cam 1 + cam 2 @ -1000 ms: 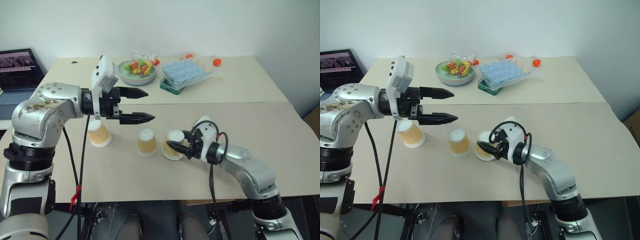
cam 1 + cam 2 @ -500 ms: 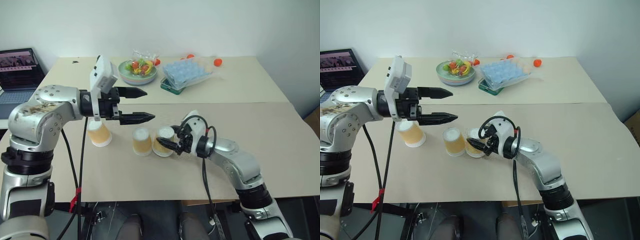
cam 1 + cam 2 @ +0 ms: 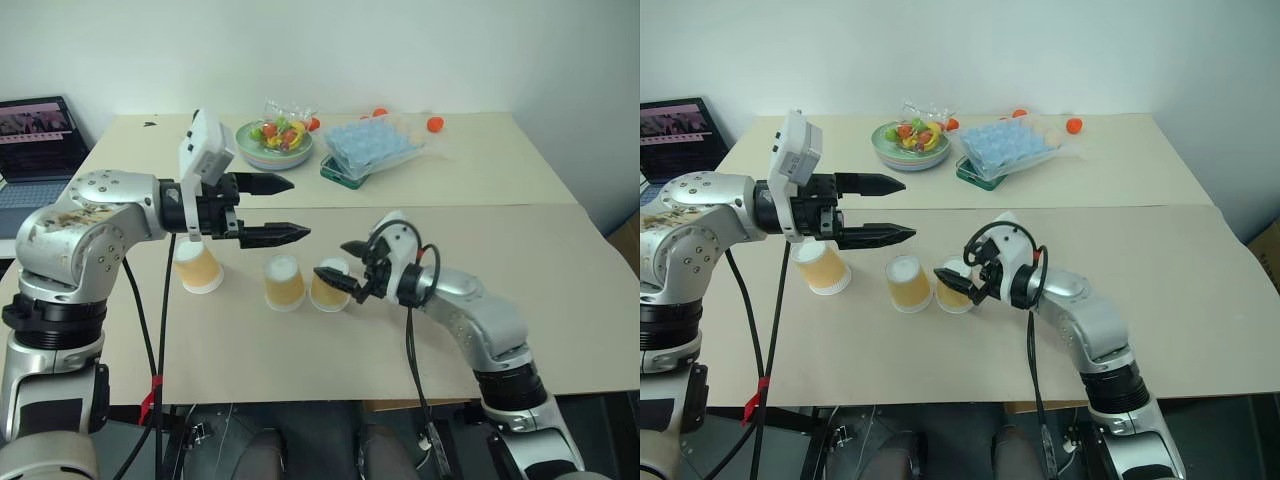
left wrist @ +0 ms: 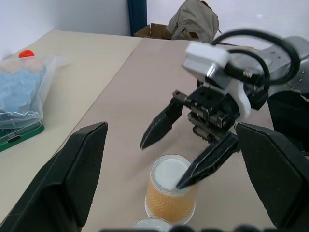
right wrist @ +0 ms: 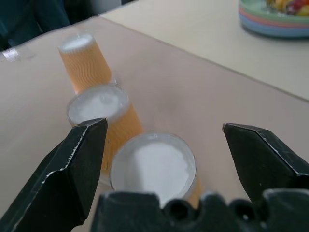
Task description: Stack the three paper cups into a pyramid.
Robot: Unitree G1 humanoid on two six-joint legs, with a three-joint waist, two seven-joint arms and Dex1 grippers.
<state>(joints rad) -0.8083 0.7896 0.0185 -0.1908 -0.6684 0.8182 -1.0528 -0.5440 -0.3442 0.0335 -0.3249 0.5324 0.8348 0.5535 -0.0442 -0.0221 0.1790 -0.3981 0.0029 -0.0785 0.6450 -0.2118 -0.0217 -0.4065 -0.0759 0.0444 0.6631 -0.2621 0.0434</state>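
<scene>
Head stereo pair looks forward and down over the counter (image 3: pixel 420 360) from above. Each wrist camera sits close, sighting along its own jaws; both share the cups (image 5: pixel 153 166) (left wrist also catches the right gripper (image 4: pixel 179 148)).

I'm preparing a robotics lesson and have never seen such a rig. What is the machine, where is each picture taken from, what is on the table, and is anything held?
It is a humanoid robot with two arms. Two pictures look down from its head; two come from cameras on its wrists. On the table stand three upside-down paper cups, two close together, one apart. Farther back are a bowl of fruit and a blue tray. The left gripper hangs open in the air. The right gripper is open just above the right-hand cup. Nothing is held.
</scene>
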